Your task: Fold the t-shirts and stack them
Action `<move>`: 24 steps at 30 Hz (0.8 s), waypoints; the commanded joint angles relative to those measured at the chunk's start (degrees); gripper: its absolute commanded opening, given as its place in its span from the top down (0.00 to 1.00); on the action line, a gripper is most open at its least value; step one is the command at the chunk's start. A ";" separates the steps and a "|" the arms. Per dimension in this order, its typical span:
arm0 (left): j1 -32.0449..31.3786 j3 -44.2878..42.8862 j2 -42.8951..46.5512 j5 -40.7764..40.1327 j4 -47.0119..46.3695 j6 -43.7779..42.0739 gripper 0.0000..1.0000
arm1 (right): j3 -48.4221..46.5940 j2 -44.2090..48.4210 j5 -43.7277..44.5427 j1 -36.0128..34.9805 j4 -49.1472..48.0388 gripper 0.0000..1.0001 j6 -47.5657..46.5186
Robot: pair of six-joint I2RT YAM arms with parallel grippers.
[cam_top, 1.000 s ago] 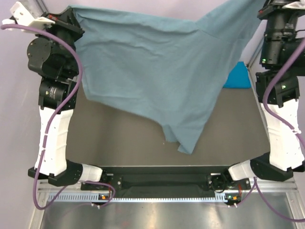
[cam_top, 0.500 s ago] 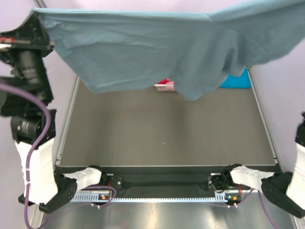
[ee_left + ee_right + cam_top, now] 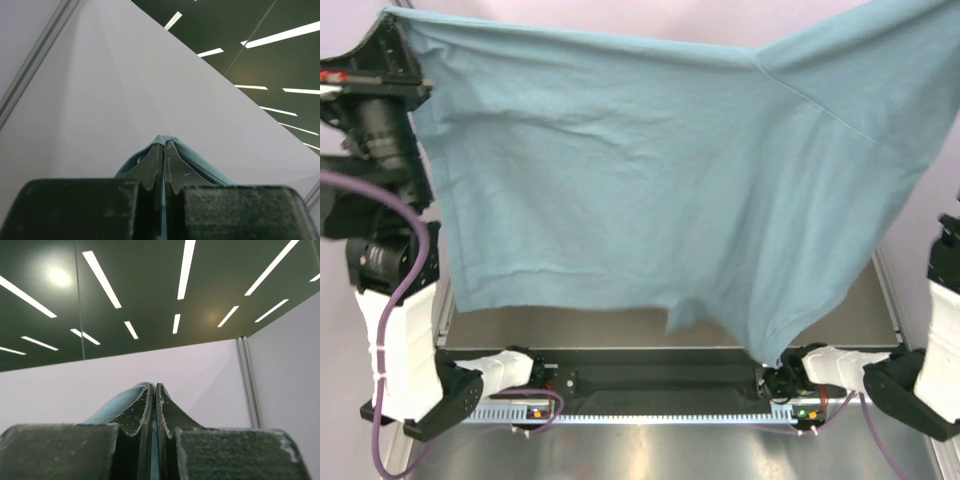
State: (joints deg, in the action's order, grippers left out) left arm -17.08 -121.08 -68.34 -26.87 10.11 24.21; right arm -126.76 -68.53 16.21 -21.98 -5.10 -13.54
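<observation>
A large dusty grey-blue t-shirt (image 3: 650,180) hangs spread wide in the air and fills most of the top view, its lower hem reaching down to the table's near edge. My left gripper (image 3: 392,18) is raised at the top left and is shut on one upper corner; in the left wrist view the cloth (image 3: 200,162) wraps over the closed tips (image 3: 164,147). In the right wrist view my right gripper (image 3: 154,387) is shut on another fold of the shirt (image 3: 117,402); it lies beyond the top view's right edge. The shirt hides whatever lies on the table behind it.
Only a strip of the dark table (image 3: 560,325) shows below the hem, with its right rail (image 3: 885,290) and the black base bar (image 3: 660,378). The left arm (image 3: 390,250) stands outside the table's left edge. Both wrist cameras face walls and ceiling lights.
The arms swung apart and up, stretching the shirt. Its lower part, flung up half a second ago, has dropped and now hangs flat, covering the table and the coloured things at the back.
</observation>
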 commanded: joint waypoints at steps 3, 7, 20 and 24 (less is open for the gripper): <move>0.21 -0.04 -4.34 -3.27 -6.50 -3.29 1.00 | -1.47 -5.90 1.02 0.97 -5.00 1.00 -2.63; 0.29 -0.12 -6.98 -3.45 -8.52 -5.04 1.00 | -3.49 -9.94 0.76 0.97 -5.80 1.00 -4.21; 0.29 0.40 -6.73 -3.71 -7.65 -6.72 1.00 | -3.41 -7.94 0.84 1.06 -3.34 1.00 -3.25; 0.29 1.98 -3.48 -3.36 -5.90 -5.93 1.00 | -0.60 -4.07 0.49 1.06 -1.85 1.00 -0.44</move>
State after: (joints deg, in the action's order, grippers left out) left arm -17.02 -119.17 -76.01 -29.65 6.92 18.68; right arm -127.52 -77.41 16.40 -21.96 -4.29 -16.21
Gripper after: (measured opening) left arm 0.013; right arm 0.010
